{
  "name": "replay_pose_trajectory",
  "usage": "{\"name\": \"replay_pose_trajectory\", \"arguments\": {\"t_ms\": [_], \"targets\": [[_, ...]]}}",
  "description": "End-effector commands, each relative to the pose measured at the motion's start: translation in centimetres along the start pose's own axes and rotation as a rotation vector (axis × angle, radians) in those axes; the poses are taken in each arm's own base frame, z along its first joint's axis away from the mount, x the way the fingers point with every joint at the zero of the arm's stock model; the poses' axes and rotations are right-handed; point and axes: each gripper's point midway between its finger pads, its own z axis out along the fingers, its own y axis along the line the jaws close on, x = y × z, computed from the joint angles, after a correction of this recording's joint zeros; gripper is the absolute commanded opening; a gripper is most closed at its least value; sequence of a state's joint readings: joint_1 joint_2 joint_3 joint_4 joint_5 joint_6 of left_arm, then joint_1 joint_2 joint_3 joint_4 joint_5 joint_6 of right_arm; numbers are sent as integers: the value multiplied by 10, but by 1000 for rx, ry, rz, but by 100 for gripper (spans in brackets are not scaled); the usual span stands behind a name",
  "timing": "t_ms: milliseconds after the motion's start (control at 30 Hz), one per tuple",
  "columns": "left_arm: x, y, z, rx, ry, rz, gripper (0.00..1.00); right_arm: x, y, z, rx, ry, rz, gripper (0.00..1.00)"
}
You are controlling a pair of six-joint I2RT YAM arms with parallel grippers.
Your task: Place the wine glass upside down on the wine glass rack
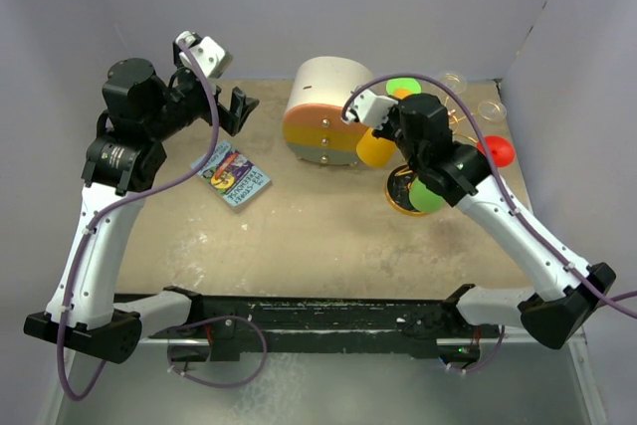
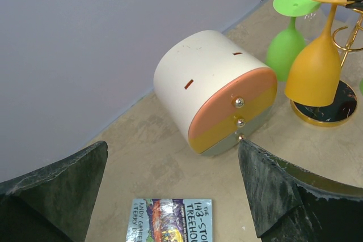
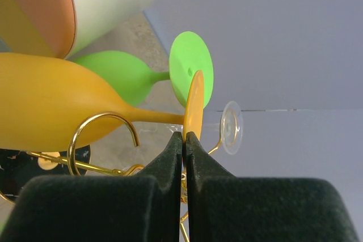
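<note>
My right claw [image 3: 185, 137] is pinched shut. Its two dark pads meet on the thin rim of the yellow wine glass's [image 3: 51, 100] round foot, seen edge-on between them. From that foot a slim stem runs away from my fingers into a long, opaque yellow-orange bowl. In the left wrist view the glass [image 2: 315, 75] is upside down, with the flat foot on top and the bowl's mouth low over the black, gold-rimmed disc base of the wine glass rack [image 2: 317, 120]. One curled gold loop of the rack [image 3: 102, 115] arcs beside the stem just past my fingertips. I cannot tell whether the stem sits inside it. A green glass [image 3: 122, 72] hangs inverted just beyond the yellow one, and a clear glass foot [image 3: 231, 127] shows farther back. My left claw [image 2: 173, 191] is spread wide and holds nothing. It is raised well apart from the rack, over a book [image 2: 170, 219] and facing the round drawer box [image 2: 210, 89].
</note>
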State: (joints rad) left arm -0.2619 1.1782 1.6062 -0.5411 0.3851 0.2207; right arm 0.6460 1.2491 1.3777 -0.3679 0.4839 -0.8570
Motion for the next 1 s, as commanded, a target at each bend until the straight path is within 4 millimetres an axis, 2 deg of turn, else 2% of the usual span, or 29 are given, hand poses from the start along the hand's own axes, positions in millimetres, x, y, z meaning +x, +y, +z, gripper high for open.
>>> {"name": "replay_pose_trajectory", "arguments": {"t_ms": [0, 300, 967], "targets": [[-16, 6, -4, -20, -49, 24, 99, 4, -17, -14, 64, 5, 12, 0], [-15, 4, -5, -17, -48, 26, 99, 14, -9, -20, 31, 26, -5, 0], [-12, 3, -2, -4, -40, 24, 99, 9, 0, -30, -45, -32, -12, 0]]}}
